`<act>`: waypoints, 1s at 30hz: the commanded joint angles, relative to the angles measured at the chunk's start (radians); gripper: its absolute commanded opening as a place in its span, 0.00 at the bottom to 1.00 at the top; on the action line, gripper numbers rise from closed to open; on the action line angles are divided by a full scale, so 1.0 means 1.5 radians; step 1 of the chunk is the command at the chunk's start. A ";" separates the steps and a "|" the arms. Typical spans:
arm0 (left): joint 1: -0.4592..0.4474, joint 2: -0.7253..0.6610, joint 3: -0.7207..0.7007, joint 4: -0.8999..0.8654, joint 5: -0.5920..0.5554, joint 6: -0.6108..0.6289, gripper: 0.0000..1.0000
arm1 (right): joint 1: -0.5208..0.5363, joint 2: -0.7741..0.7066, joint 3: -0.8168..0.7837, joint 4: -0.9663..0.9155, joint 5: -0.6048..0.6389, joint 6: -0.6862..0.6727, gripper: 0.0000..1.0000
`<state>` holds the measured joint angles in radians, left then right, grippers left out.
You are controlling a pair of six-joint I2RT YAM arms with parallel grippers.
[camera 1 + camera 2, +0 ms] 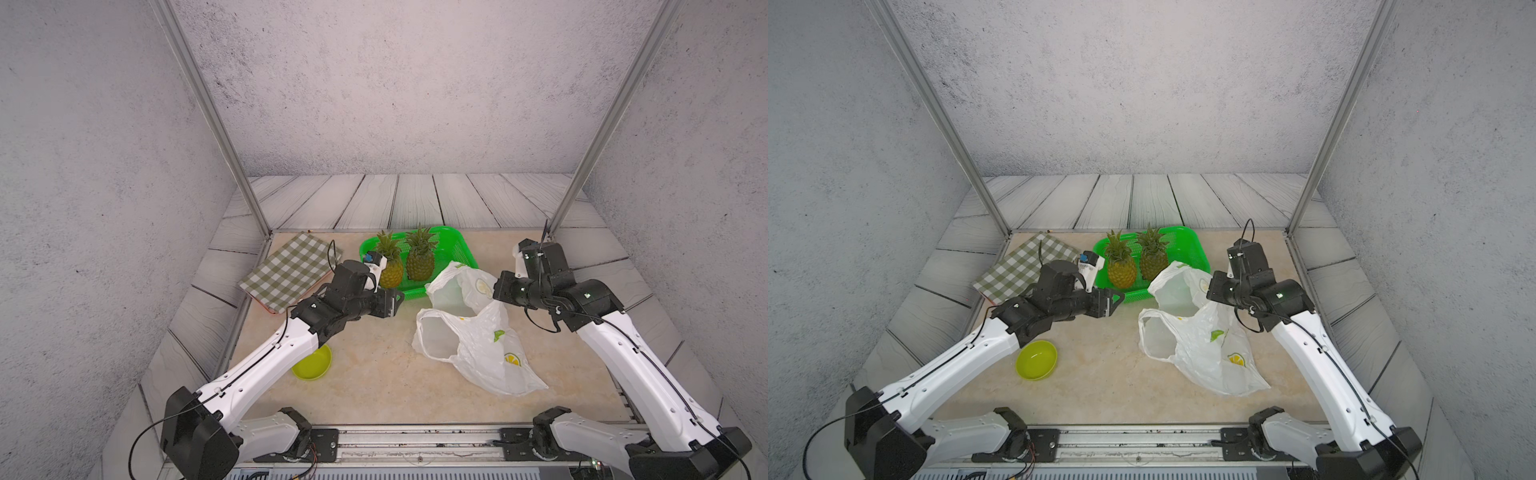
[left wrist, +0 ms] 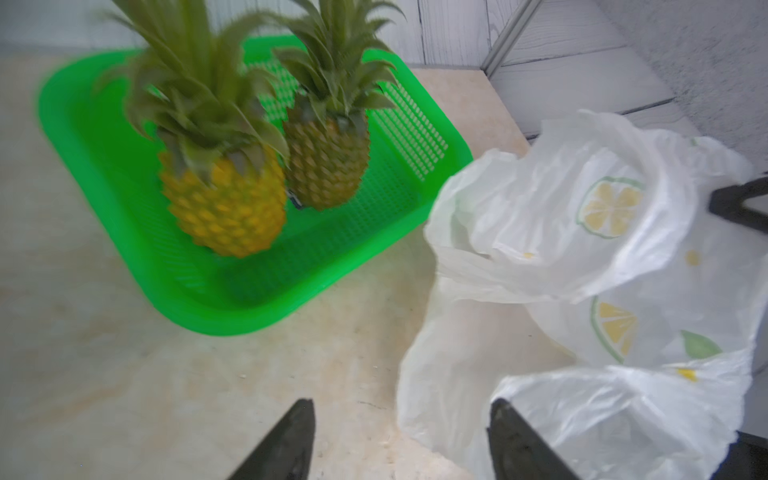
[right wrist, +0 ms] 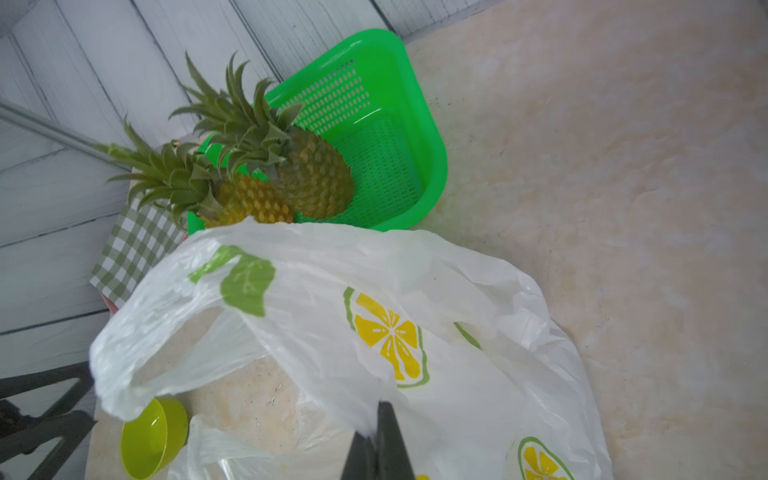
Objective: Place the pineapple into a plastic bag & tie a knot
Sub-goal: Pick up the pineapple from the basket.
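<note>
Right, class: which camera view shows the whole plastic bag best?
Either top view: the plastic bag appears entire, from open mouth to bottom corner. The two wrist views each crop it at the frame edge.

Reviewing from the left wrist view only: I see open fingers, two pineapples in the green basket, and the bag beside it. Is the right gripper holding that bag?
Observer: Yes. The right gripper is shut on the plastic bag, pinching its film.
Operator: Anything on the table I'm missing?
Observer: A yellow-green bowl, partly hidden under the left arm.
Operator: Anything else?
Observer: A checked mat beside the green basket, on the left arm's side.
</note>
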<state>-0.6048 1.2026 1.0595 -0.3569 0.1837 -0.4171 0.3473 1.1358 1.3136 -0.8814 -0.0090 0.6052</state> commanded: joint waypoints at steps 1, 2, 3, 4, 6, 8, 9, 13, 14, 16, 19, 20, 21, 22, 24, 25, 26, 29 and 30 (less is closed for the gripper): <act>0.037 -0.003 0.045 -0.028 -0.057 0.034 0.90 | -0.051 -0.006 0.026 -0.014 -0.026 -0.020 0.00; 0.043 0.003 0.058 -0.027 -0.064 0.042 0.96 | -0.068 -0.006 0.029 -0.017 -0.035 -0.023 0.00; 0.049 0.015 0.074 -0.027 -0.071 0.053 0.98 | -0.089 -0.007 0.030 -0.018 -0.045 -0.026 0.00; 0.055 0.030 0.094 -0.029 -0.079 0.062 0.99 | -0.110 -0.007 0.031 -0.020 -0.056 -0.027 0.00; 0.069 0.063 0.133 -0.034 -0.090 0.068 1.00 | -0.142 -0.008 0.031 -0.019 -0.075 -0.030 0.00; 0.090 0.105 0.176 -0.045 -0.081 0.059 1.00 | -0.167 -0.007 0.029 -0.019 -0.088 -0.031 0.00; 0.100 0.132 0.200 -0.049 -0.069 0.055 0.99 | -0.177 -0.007 0.028 -0.017 -0.094 -0.032 0.00; 0.120 0.239 0.292 -0.070 -0.054 0.063 1.00 | -0.192 -0.004 0.019 -0.009 -0.111 -0.035 0.00; 0.123 0.262 0.312 -0.074 -0.053 0.067 1.00 | -0.192 -0.002 0.016 -0.004 -0.117 -0.035 0.00; 0.128 0.313 0.354 -0.086 -0.050 0.070 1.00 | -0.193 0.002 0.008 0.007 -0.131 -0.033 0.00; 0.134 0.374 0.402 -0.092 -0.037 0.069 1.00 | -0.193 0.006 -0.002 0.017 -0.147 -0.031 0.00; 0.135 0.390 0.416 -0.093 -0.035 0.071 1.00 | -0.193 0.007 -0.005 0.021 -0.151 -0.030 0.00; 0.134 0.406 0.431 -0.095 -0.035 0.073 1.00 | -0.193 0.007 -0.009 0.024 -0.157 -0.029 0.00; 0.135 0.424 0.447 -0.098 -0.035 0.073 1.00 | -0.193 0.008 -0.012 0.028 -0.162 -0.030 0.00; 0.135 0.452 0.478 -0.107 -0.033 0.073 1.00 | -0.193 0.011 -0.018 0.032 -0.172 -0.029 0.00; 0.134 0.466 0.491 -0.109 -0.031 0.073 1.00 | -0.193 0.011 -0.020 0.034 -0.175 -0.029 0.00; 0.134 0.479 0.501 -0.111 -0.030 0.073 1.00 | -0.193 0.012 -0.024 0.036 -0.178 -0.030 0.00; 0.134 0.519 0.536 -0.133 -0.037 0.075 1.00 | -0.193 0.012 -0.034 0.042 -0.182 -0.031 0.00; 0.134 0.534 0.547 -0.143 -0.041 0.077 1.00 | -0.193 0.011 -0.037 0.043 -0.184 -0.032 0.00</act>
<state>-0.4095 1.9659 1.8343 -0.5209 0.1272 -0.3172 0.0612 1.1522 1.2720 -0.8345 -0.2600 0.5678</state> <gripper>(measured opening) 0.997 0.042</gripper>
